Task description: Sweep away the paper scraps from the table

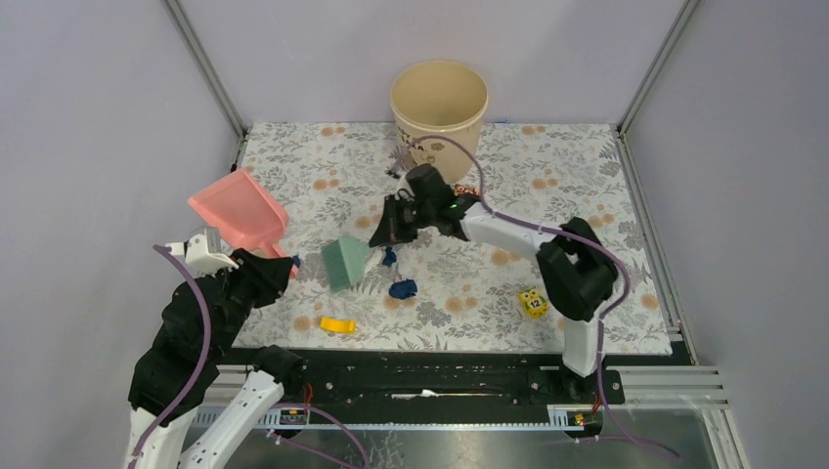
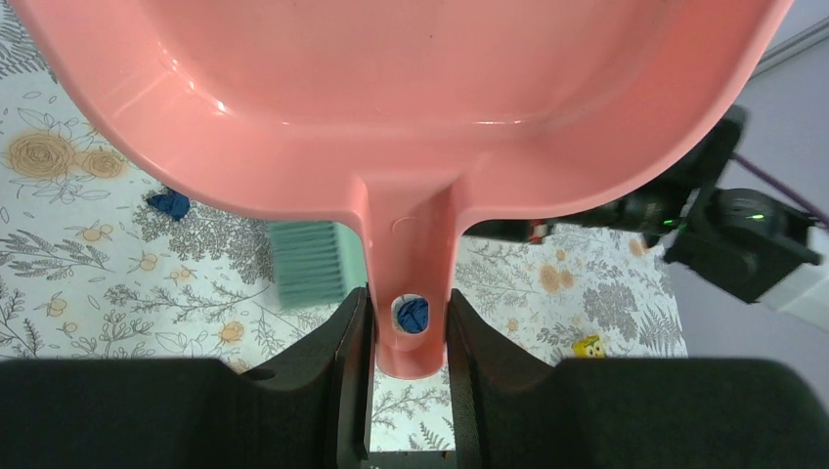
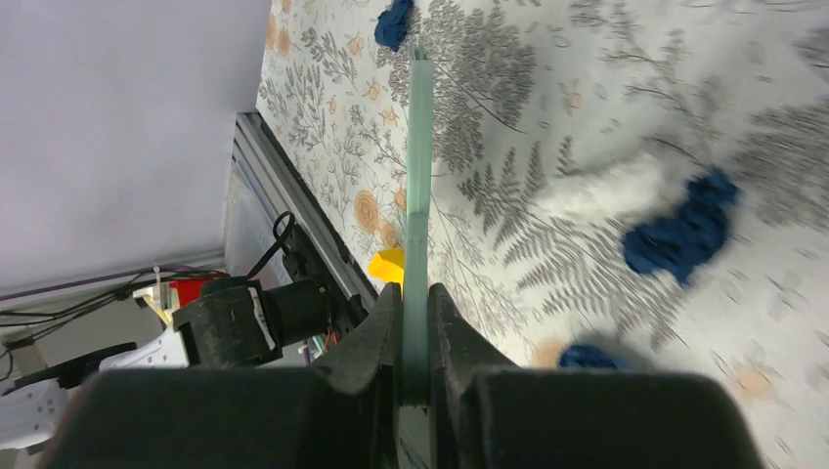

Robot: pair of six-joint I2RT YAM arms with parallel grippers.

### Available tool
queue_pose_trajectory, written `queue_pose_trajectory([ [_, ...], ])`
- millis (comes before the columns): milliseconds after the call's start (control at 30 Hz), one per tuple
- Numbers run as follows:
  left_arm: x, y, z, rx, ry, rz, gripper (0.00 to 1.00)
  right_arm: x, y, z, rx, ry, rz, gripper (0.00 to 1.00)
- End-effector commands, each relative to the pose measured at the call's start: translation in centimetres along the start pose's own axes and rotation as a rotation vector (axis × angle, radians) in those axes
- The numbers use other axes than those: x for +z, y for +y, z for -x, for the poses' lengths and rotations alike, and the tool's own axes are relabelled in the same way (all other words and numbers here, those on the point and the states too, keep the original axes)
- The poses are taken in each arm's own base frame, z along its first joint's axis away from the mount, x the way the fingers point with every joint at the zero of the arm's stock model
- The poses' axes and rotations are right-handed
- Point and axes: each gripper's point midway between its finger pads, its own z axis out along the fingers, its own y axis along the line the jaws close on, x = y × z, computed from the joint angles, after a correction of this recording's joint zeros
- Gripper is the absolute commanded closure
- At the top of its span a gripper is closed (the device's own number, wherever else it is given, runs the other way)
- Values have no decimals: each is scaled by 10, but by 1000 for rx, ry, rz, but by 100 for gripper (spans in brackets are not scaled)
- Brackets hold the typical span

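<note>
My left gripper (image 1: 279, 262) is shut on the handle of the pink dustpan (image 1: 238, 210), held at the table's left side; its handle (image 2: 411, 283) sits between the fingers. My right gripper (image 1: 391, 225) is shut on the green brush (image 1: 347, 262), which shows edge-on in the right wrist view (image 3: 418, 195). Navy paper scraps lie on the floral table (image 1: 547, 176) right of the brush: one (image 1: 402, 289) in front, a smaller one (image 1: 389, 258) near the handle. The right wrist view shows scraps (image 3: 684, 230), (image 3: 395, 21), (image 3: 587, 357). The left wrist view shows two (image 2: 168, 203). No light-blue strip shows.
A beige bucket (image 1: 439, 98) stands at the back middle. A flat yellow piece (image 1: 337, 324) lies near the front edge left of centre. A yellow toy cube (image 1: 532, 303) sits front right by the right arm. Walls and metal rails bound the table.
</note>
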Motion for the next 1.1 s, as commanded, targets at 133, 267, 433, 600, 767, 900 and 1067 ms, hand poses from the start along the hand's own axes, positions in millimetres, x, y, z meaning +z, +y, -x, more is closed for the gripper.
queue_pose_trajectory([
  [133,-1,-11,4,30,22,-32,100,-93,0,35,12,-180,23,100],
  [267,1,-13,4,31,33,-33,100,-105,10,37,-5,-204,39,100],
  [433,1,-16,4,16,29,-46,100,-89,6,55,-63,-279,-108,100],
  [600,0,-17,4,8,31,-55,100,-48,29,53,-48,-217,-13,100],
  [767,-1,-19,2,-4,40,-66,100,-1,65,43,-43,-144,114,100],
  [900,-2,-22,1,-10,49,-78,100,36,87,42,-6,-111,193,100],
  [1067,1,-19,-5,-8,62,-69,100,78,91,47,27,-113,192,100],
])
